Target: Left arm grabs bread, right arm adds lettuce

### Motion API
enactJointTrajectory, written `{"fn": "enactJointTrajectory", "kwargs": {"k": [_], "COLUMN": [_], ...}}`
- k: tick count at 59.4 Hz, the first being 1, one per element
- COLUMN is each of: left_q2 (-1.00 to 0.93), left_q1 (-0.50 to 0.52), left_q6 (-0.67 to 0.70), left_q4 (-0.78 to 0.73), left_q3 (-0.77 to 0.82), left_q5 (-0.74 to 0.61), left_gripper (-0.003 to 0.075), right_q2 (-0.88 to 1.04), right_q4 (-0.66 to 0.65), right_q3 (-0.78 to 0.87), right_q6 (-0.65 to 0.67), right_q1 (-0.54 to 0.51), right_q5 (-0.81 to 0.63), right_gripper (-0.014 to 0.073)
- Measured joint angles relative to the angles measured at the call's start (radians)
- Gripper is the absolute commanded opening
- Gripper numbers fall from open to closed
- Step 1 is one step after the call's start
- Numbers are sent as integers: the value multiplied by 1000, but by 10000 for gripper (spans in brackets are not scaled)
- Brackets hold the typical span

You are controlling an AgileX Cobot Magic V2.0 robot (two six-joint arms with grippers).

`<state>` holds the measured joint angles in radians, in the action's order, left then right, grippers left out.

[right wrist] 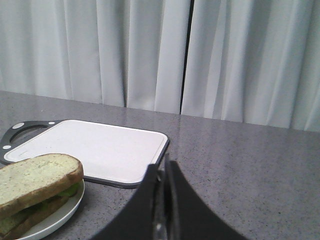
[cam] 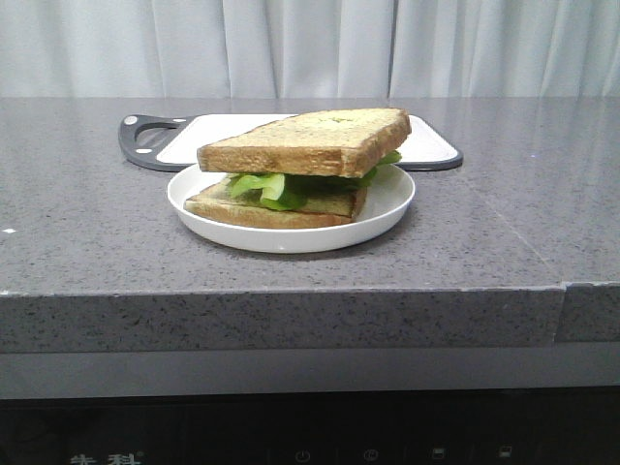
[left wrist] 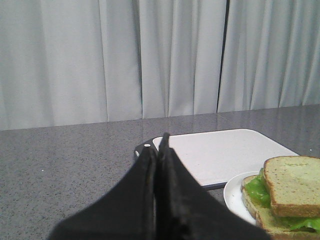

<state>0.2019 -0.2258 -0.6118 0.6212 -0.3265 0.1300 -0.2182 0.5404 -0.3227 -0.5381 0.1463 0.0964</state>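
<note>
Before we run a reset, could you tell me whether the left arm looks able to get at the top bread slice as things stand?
Probably yes: nothing stands between the left gripper and the top bread slice on the plate, though its fingers are shut and must open first.

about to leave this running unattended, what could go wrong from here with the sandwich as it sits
1. The top bread slice sits tilted on the lettuce, overhanging the bottom slice toward the right; a bump could slide it off.
2. Lettuce pokes out past the bread edges and could drag out if the top slice shifts.
3. Both the left hand and right hand are shut and holding nothing, so nothing steadies the stack.
</note>
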Motion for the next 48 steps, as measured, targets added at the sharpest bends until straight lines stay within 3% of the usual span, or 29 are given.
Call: {"fn": "enactJointTrajectory", "kwargs": {"k": [36, 39, 48], "left_q2": [0, 0, 0], "left_q1": [0, 0, 0], "left_q6": [16, 85, 497], "left_q4": [-39, -123, -501], "left_q3": [4, 4, 10], "left_q5": [-1, 3, 11], "left_gripper": [-21, -20, -21], "right_q2": [0, 0, 0], "right_q4": [0, 0, 0], "right_q3": [0, 0, 0], "right_q6": [0, 0, -2], "right_q1": [0, 0, 0], "right_q5": [-5, -5, -5], "right_gripper": [-61, -61, -61]}}
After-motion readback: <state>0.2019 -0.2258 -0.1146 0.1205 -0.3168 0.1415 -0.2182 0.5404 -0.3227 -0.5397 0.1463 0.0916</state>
